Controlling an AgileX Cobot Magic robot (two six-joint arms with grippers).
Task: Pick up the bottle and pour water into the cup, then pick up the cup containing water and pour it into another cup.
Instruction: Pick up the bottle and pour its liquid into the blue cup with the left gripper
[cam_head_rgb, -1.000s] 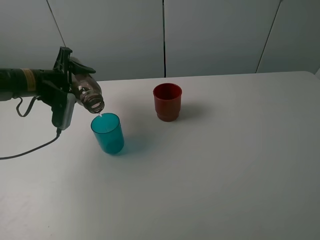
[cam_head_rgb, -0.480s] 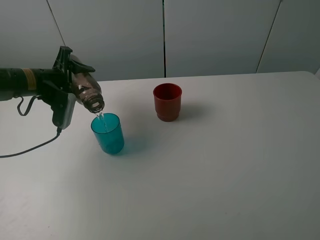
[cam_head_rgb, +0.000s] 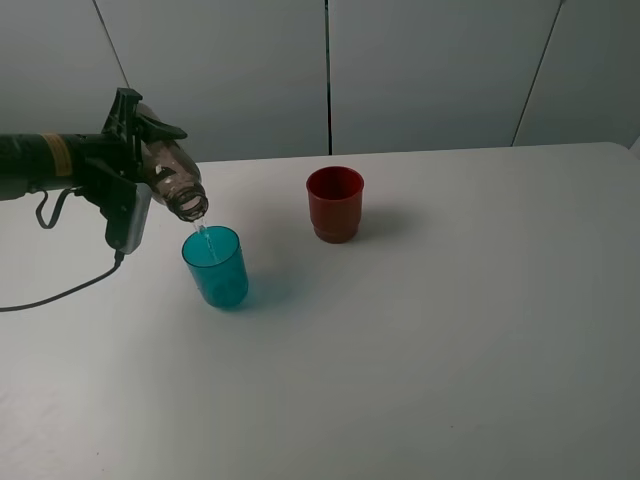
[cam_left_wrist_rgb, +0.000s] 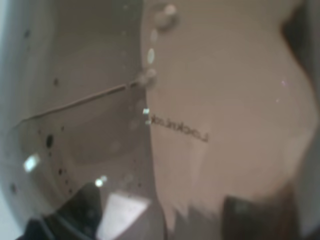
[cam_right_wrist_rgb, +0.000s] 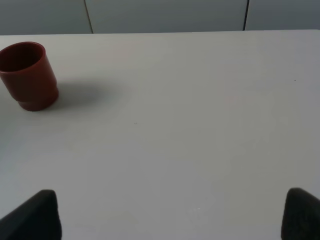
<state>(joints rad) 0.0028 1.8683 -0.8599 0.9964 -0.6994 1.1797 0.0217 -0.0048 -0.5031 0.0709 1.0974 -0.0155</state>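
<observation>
Bottle (cam_head_rgb: 172, 182) is off the table (cam_head_rgb: 450, 330) on the left side of the high view, clamped in the left gripper (cam_head_rgb: 138, 160), jaws closed tight around its body. It is tipped steeply, neck down and toward the middle, with the open mouth just above the rim of the teal cup (cam_head_rgb: 215, 266) and not touching it. Thin water stream (cam_head_rgb: 201, 233) runs from the mouth into that cup; the level inside is not readable. Teal cup stands upright on the table, directly below the bottle mouth. Red cup (cam_head_rgb: 335, 204) stands upright further back and to the right of the teal one, well apart from it, with nothing near it. Black cable (cam_head_rgb: 60, 293) hangs from the left arm and trails over the table to the left edge. Left wrist view is filled by the bottle's tinted wall at very close range: droplets, a faint line and some small print show, but the fingers cannot be made out there. Right gripper (cam_right_wrist_rgb: 167, 217) does not show in the high view. Its wrist view shows two dark fingertips (cam_right_wrist_rgb: 35, 215) at the edges, set wide apart with only bare table between them, holding nothing. The red cup sits far ahead of it and off to one side.
</observation>
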